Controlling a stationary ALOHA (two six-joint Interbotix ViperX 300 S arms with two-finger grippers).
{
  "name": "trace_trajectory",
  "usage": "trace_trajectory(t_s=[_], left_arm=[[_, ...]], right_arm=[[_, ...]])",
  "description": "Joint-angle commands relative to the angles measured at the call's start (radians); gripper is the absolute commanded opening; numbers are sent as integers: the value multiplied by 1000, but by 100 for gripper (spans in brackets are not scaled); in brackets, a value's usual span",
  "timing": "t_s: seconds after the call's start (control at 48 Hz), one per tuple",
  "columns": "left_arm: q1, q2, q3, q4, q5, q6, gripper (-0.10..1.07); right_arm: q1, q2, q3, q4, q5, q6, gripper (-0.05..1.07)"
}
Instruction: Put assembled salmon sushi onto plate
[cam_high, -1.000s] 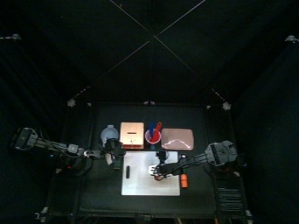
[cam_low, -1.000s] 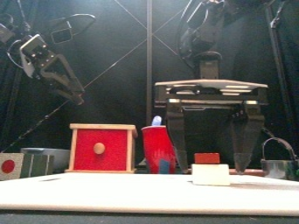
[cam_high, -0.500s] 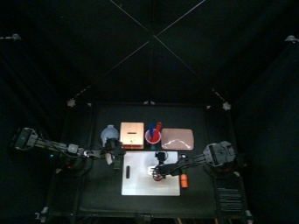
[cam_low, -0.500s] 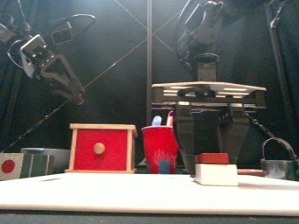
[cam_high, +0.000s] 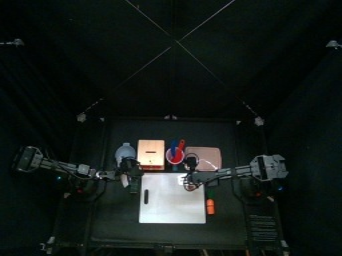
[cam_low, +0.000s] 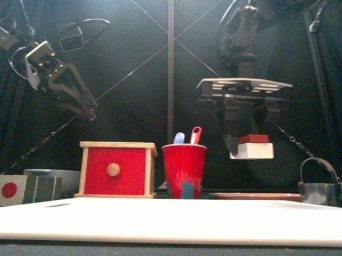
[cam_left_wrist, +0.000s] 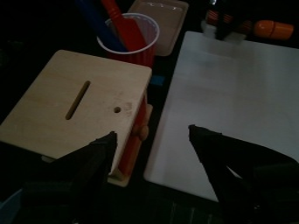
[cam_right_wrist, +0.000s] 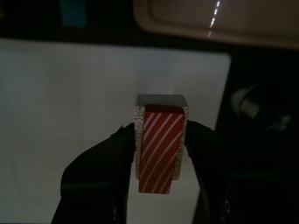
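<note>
1. Right gripper (cam_right_wrist: 156, 162) has its fingers pinched on the salmon sushi (cam_right_wrist: 162, 147), lifted clear above the white board (cam_high: 174, 198).
2. I'd keep it level, carry it over the plate (cam_high: 205, 158) and lower gently before letting go.
3. Watch the red cup (cam_low: 183, 170) and wooden box (cam_low: 118, 169) nearby.
4. Left gripper (cam_left_wrist: 152, 157) waits aside, fingers spread, empty.

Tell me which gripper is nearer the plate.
Right. The right gripper hangs just in front of the plate, over the white board's far corner, holding the salmon sushi. The left gripper waits off the board's opposite side, past the wooden box.
</note>
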Motion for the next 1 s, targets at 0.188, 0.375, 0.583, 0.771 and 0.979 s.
trace_trajectory(t_s=[0.188,0.375,0.583,0.771,0.979], left_arm=[[5,0,-26,-3,-3,3,98],[8,2,-26,0,-3,5,98],[8,2,-20,-3,-5,9,98],[8,0,-18,0,-5,9,98],[8,2,-18,0,-5,9,98]], right_arm=[[-273,-48,100,2,-156,-252,70],[-391,-29,160,66,-278,-385,71],[-400,-2,172,58,-282,-413,76],[-400,20,169,57,-282,-411,97],[-393,-28,152,60,-268,-407,100]])
